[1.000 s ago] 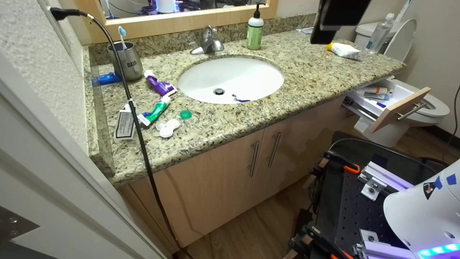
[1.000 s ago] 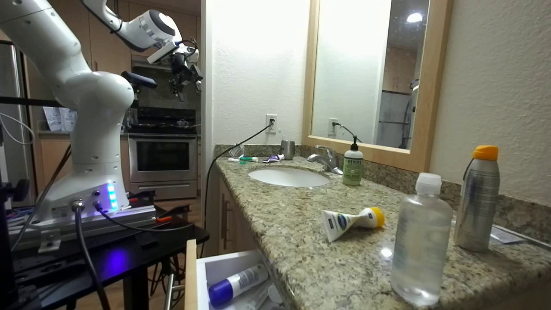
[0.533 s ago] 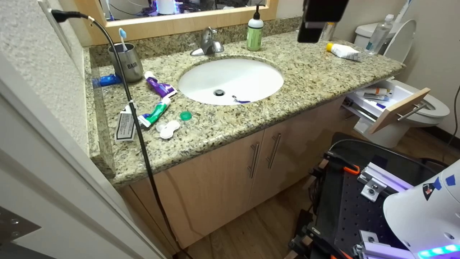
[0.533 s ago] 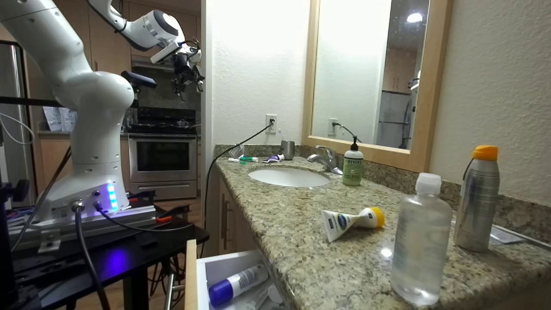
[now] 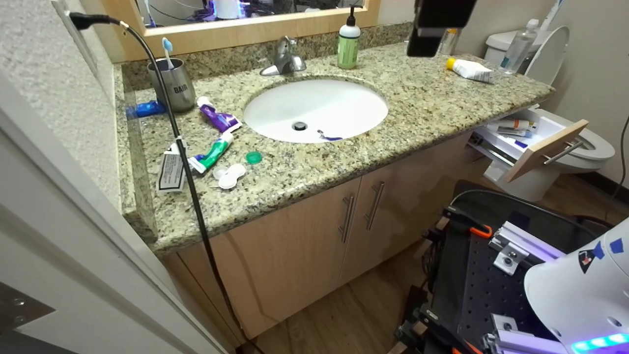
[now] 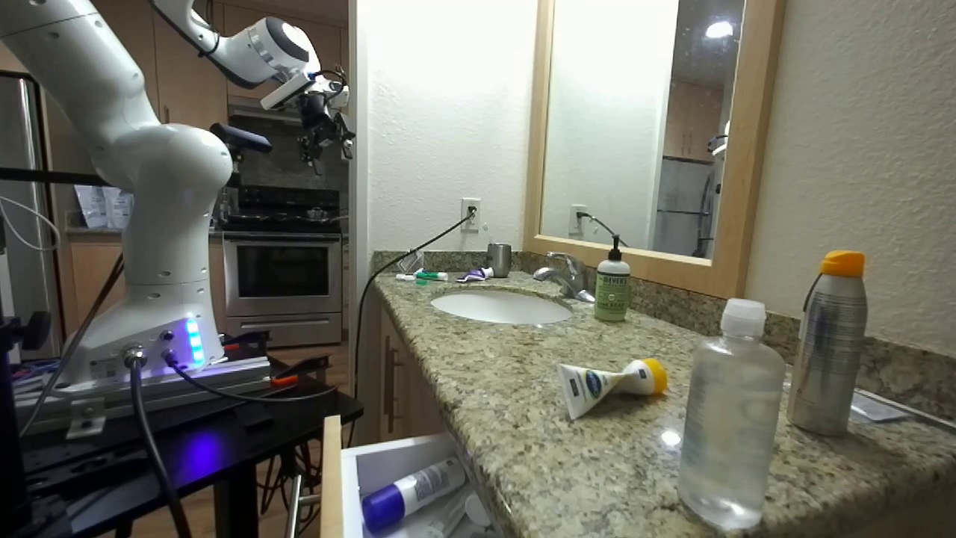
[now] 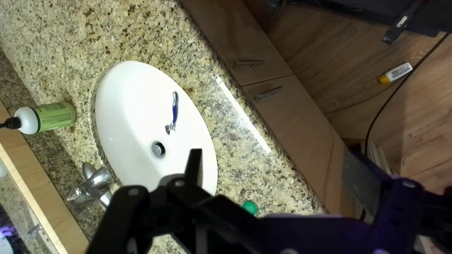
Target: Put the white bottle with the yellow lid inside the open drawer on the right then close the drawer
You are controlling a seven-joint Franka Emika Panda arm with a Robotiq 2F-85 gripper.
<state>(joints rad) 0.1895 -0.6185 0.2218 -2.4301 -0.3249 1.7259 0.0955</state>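
Note:
The white bottle with the yellow lid [image 6: 612, 382] lies on its side on the granite counter, beyond the sink. It also shows in an exterior view [image 5: 471, 69]. The drawer [image 5: 545, 152] stands pulled out below the counter's end, with tubes inside; a white bottle with a blue cap lies in the drawer [image 6: 333, 478]. My gripper [image 6: 332, 160] is raised high, away from the bottle and drawer. In the wrist view the gripper [image 7: 279, 173] is open and empty over the counter beside the sink, its fingers [image 7: 194, 164] wide apart. The counter bottle and drawer are out of the wrist view.
A clear bottle [image 6: 732, 418] and a silver can with an orange cap [image 6: 829, 344] stand near the bottle. A green soap bottle [image 5: 348, 45] and faucet [image 5: 283, 56] stand behind the sink [image 7: 130, 106]. Another white item with a yellow cap [image 7: 395, 73] lies on the floor.
Over the first half second the gripper shifted sideways a little, leftward in an exterior view, uncovering the silver can. Since then it holds still. The bottle and drawer have not moved.

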